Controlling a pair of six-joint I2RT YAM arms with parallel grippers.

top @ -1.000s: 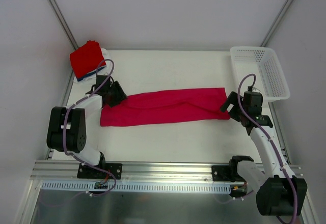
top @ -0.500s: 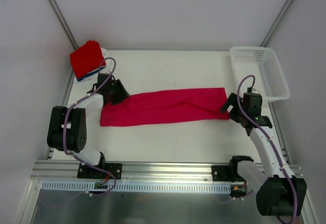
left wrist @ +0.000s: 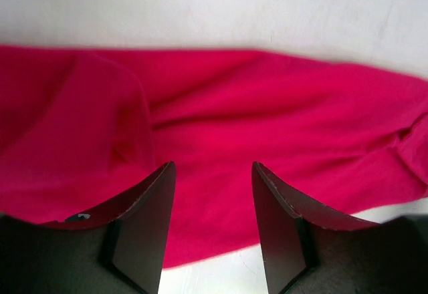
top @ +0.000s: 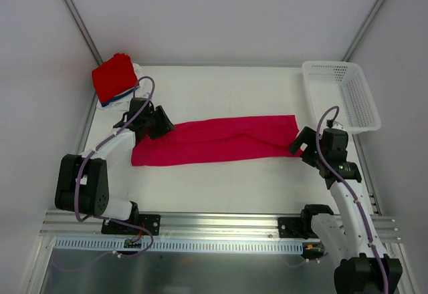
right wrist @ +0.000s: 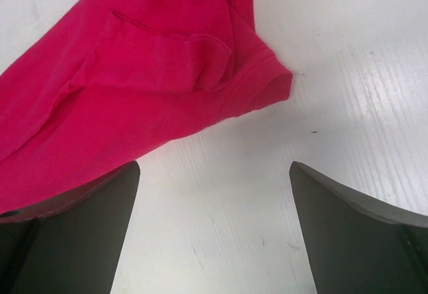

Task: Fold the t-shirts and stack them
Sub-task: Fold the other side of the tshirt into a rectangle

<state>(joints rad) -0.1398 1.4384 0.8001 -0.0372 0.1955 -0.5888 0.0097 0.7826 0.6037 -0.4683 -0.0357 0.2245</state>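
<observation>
Table [top: 221, 187]: white work surface between pale wall panels; a white mesh basket [top: 341, 93] sits at its far right corner and is the reference for every place below.
Crimson-pink t-shirt [top: 214, 140]: lies flat as a long, narrow band that starts just beside the basket's near-left corner and runs away from it across the table.
Stack [top: 114, 77]: folded shirts, bright red on top with blue and white edges under it, well apart from the basket at the opposite far corner.
Left gripper [left wrist: 212, 167]: low over the band's end farthest from the basket; jaws partly apart, nothing pinched between them.
Right gripper [right wrist: 214, 167]: at the band's end nearest the basket, over the table just off the cloth's rumpled corner; jaws spread wide, holding nothing.
Step in hand: by my reading, taking both ends for a crosswise fold.
Doing it well: the right gripper should first shift away from the basket onto the cloth. Each gripper should bite past the hem through all layers, then lift low and lay one end squarely over the other.
Risk: catching only the top layer would likely let the lengthwise fold fall open.
</observation>
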